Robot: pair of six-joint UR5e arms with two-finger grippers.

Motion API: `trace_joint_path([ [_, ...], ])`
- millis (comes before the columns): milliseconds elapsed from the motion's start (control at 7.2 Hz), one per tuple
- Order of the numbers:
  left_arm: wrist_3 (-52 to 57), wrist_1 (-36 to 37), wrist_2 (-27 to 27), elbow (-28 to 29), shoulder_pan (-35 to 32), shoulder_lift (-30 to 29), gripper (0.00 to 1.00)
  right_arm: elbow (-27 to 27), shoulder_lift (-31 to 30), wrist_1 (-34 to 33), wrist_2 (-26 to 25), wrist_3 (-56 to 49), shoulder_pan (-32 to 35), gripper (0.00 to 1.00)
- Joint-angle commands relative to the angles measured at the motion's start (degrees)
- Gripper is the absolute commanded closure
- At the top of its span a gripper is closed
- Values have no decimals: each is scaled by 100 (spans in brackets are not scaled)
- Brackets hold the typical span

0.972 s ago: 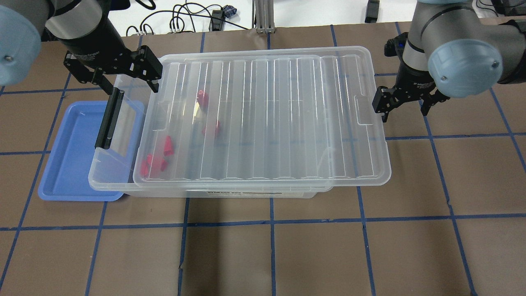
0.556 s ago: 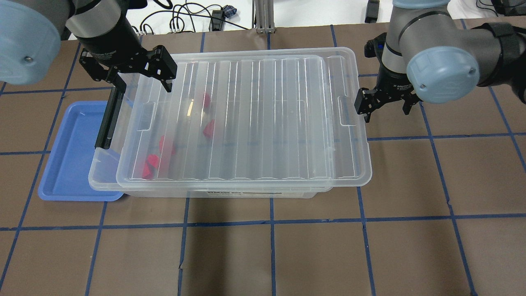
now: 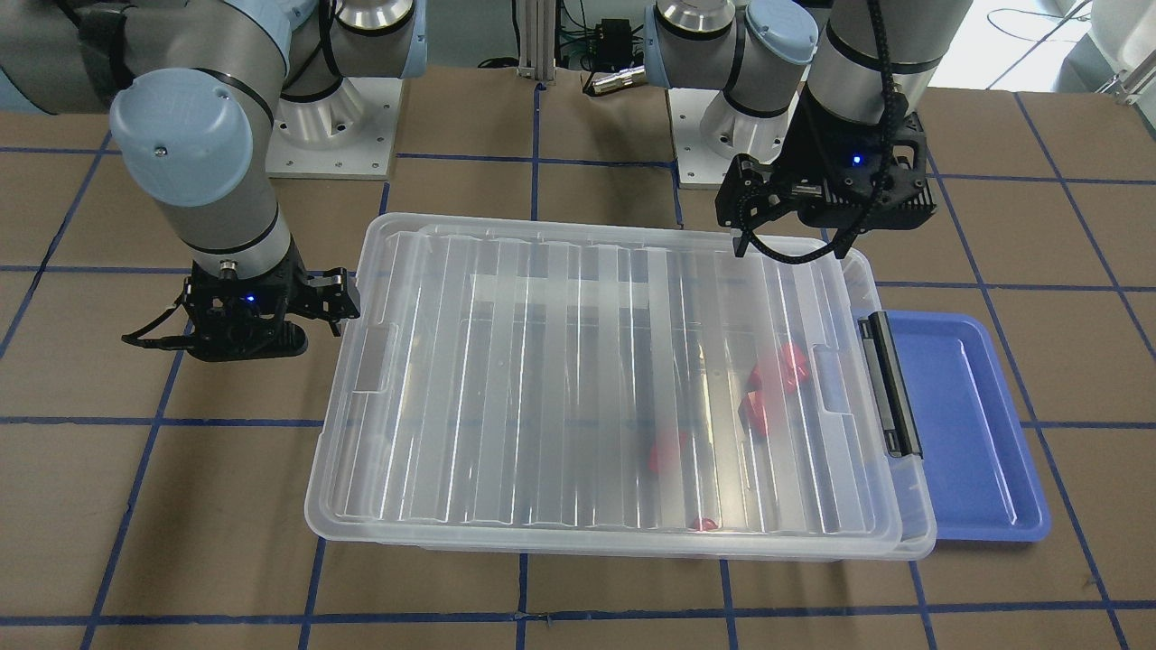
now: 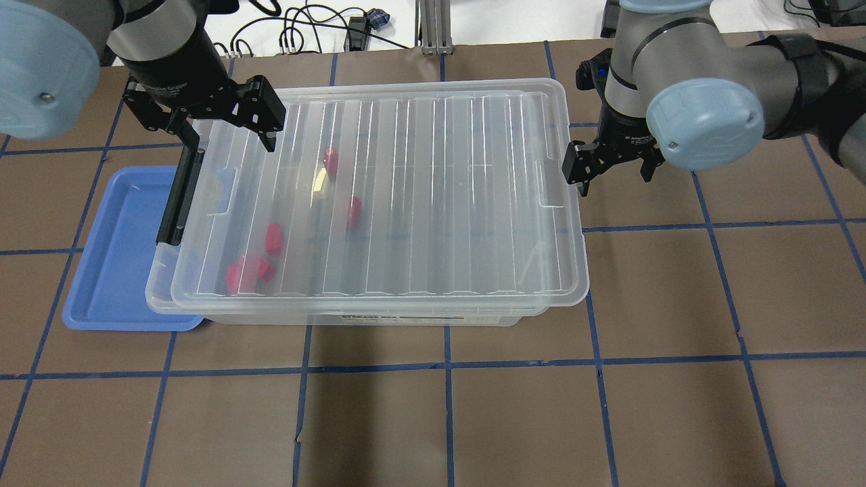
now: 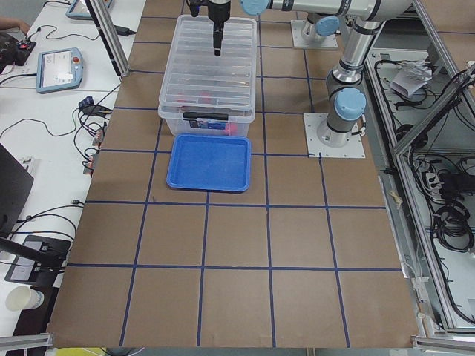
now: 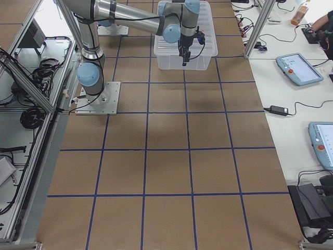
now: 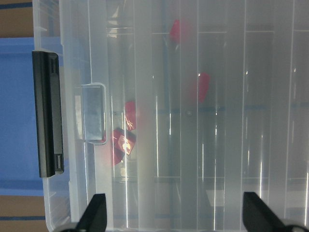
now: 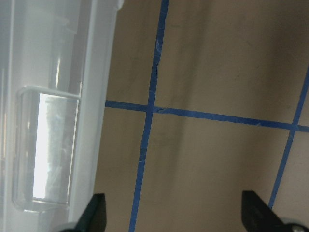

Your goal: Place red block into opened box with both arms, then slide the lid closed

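The clear box point(image 4: 157, 287) lies across the table with its ribbed clear lid point(image 4: 433, 189) covering nearly all of it. A narrow strip stays uncovered at the end with the black clip bar point(image 4: 181, 196), and the lid overhangs the opposite end. Several red blocks point(image 4: 353, 212) show through the lid in the left half of the box. My left gripper point(image 4: 231, 143) hovers open over the box's far left corner, holding nothing. My right gripper point(image 4: 614, 182) is open too, with one finger point(image 4: 580, 177) against the lid's right edge.
A blue tray point(image 4: 115, 257) lies partly under the box's clip end. Blue tape lines grid the brown table. Cables and a metal post point(image 4: 433, 27) sit along the far edge. Tablets and a person's hand point(image 6: 325, 23) show on side tables.
The lid has slid left toward the clip bar, shrinking the uncovered strip. My right gripper moved left along with the lid's edge. My left gripper shifted slightly right over the box's corner.
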Motion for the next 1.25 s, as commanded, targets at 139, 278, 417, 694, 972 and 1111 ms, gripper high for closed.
trace_joint_path([
  [139, -59, 13, 192, 13, 6, -20, 0, -574, -476, 883, 14, 8, 67, 0],
  [278, -59, 48, -80, 13, 6, -63, 0, -890, -643, 1297, 310, 26, 111, 0],
  [417, 54, 187, -126, 48, 23, -90, 0, -954, -723, 1292, 408, 60, 111, 0],
  [694, 81, 206, -118, 83, 41, -108, 0, -919, -724, 1239, 436, 122, 59, 0],
  [972, 292, 171, -135, 23, 243, -99, 0, -972, -724, 1204, 427, 1354, 67, 0],
  [1111, 292, 162, -135, 48, 269, -116, 0, -1033, -689, 1152, 410, 1388, 59, 0],
])
